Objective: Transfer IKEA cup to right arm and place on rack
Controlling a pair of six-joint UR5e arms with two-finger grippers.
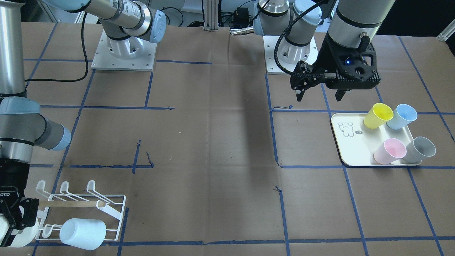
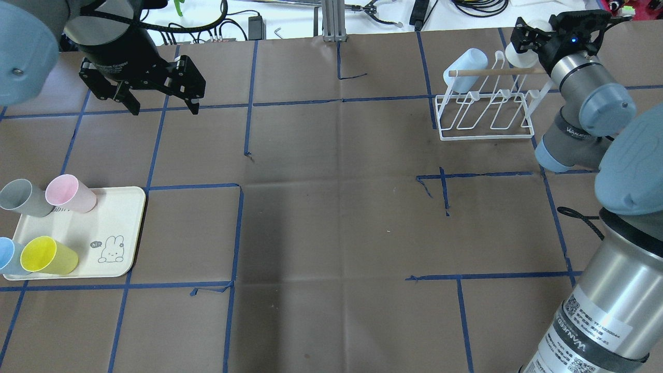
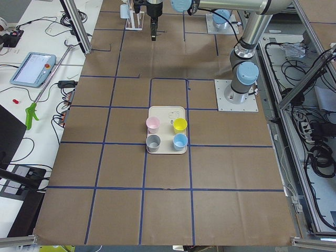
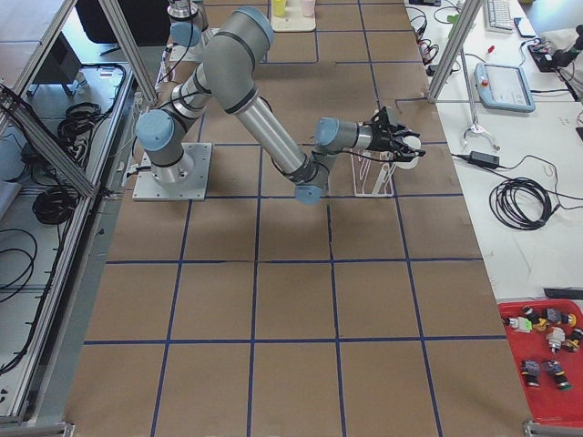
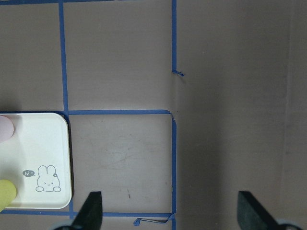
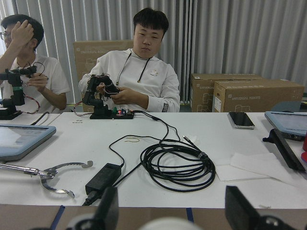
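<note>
Right end effector (image 6: 170, 206): reaches to the far right end of the rack. Its two fingers (image 6: 109, 211) sit either side of a white cup (image 2: 520, 57) and are opening.
White cup: at the end of the rack, close beside the last prongs. Whether it touches a prong cannot be told.
Rack (image 2: 487, 116): white wire, standing on the worktop (image 2: 331, 217) in the far right part, with a wooden dowel (image 2: 492, 72) lying across its top.
Pale blue cup (image 2: 463, 70): hangs tipped over a prong at the end of the rack away from the right end effector.
Left end effector (image 2: 166, 110): fingers spread wide with nothing between them. It hangs above bare brown paper on the robot's left, near the tray but apart from it.
Tray (image 2: 137, 228): cream, with a rabbit drawing, at the near left of the worktop.
Cups on tray: a grey cup (image 2: 20, 197), a pink cup (image 2: 70, 192), a blue cup (image 2: 8, 255) and a yellow cup (image 2: 46, 255) stand mouth up in two pairs.
Beyond the worktop: two seated people (image 6: 139, 81) at a white table with coiled cables, seen from the right wrist view.
</note>
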